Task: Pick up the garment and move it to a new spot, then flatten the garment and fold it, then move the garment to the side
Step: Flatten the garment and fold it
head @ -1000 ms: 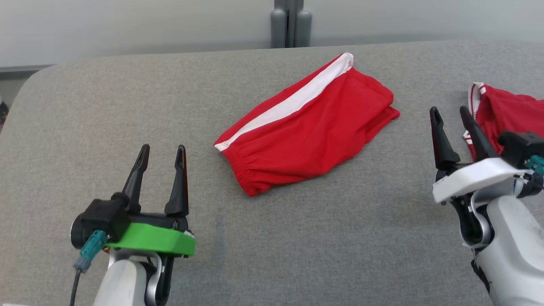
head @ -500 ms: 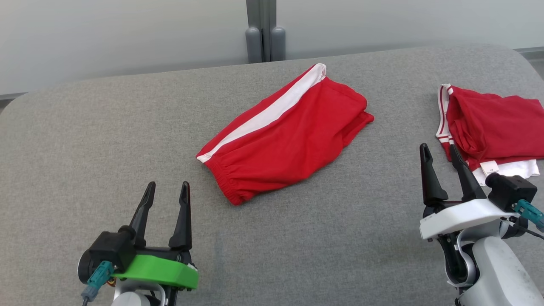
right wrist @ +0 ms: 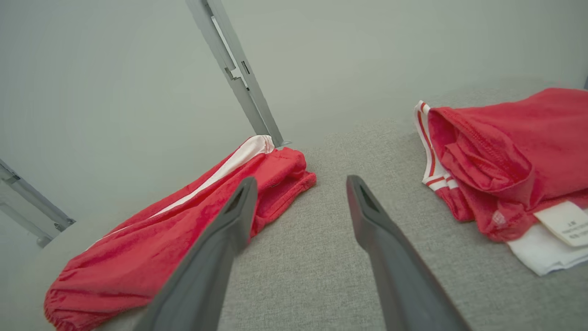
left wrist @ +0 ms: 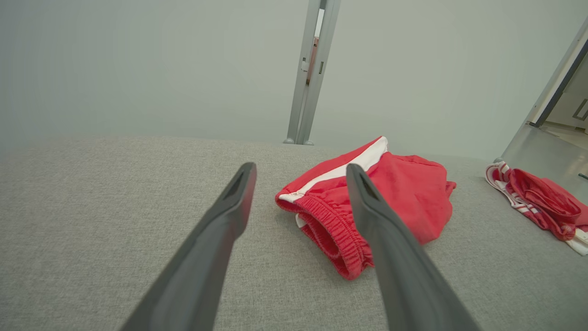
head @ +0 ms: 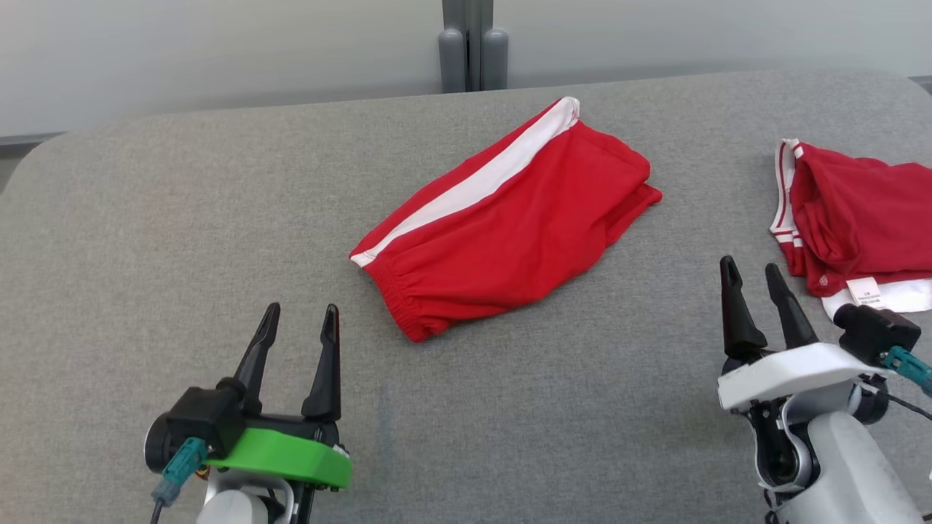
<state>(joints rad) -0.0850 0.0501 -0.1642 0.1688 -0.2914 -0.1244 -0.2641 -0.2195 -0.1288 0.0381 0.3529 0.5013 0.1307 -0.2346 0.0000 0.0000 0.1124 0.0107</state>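
Note:
A red garment (head: 510, 225) with a white side stripe lies folded in the middle of the grey fabric surface (head: 145, 218), its elastic waistband toward me. My left gripper (head: 301, 311) stands open at the near left, apart from the cloth and holding nothing. In the left wrist view the left gripper (left wrist: 299, 169) points at the garment (left wrist: 404, 193) and its waistband end. My right gripper (head: 748, 266) is open at the near right, between the two pieces of cloth. The right wrist view shows the right gripper (right wrist: 301, 180) over bare fabric, the garment (right wrist: 183, 220) to its left.
A second red piece of clothing (head: 859, 218) with white trim and a label lies bunched at the right edge, close to my right gripper; it is also in the wrist views (left wrist: 542, 202) (right wrist: 505, 138). A grey post (head: 473, 44) and a pale wall stand behind the far edge.
The head camera has shifted. Both grippers now sit lower and nearer to me relative to the folded garment, still open. The clothes have not moved on the surface.

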